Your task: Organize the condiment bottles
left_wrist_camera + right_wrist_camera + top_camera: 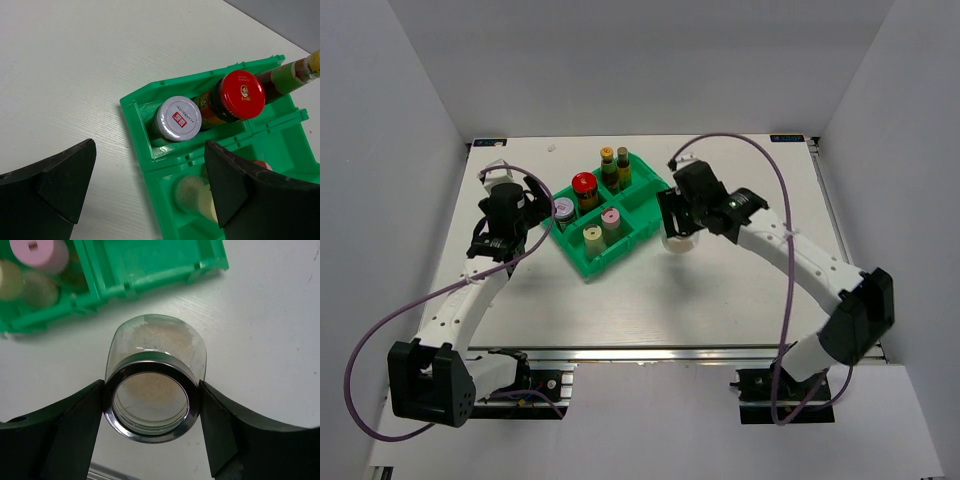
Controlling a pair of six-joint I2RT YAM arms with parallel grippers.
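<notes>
Grey-lidded jar (178, 119) bears an illegible red label; right pincer (150, 396) grips clear jar (155, 347).

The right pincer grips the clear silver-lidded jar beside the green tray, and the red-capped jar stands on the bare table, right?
No: the red-capped dark jar stands inside the green four-compartment plastic tray, as the left wrist view shows. The rest is right.
</notes>
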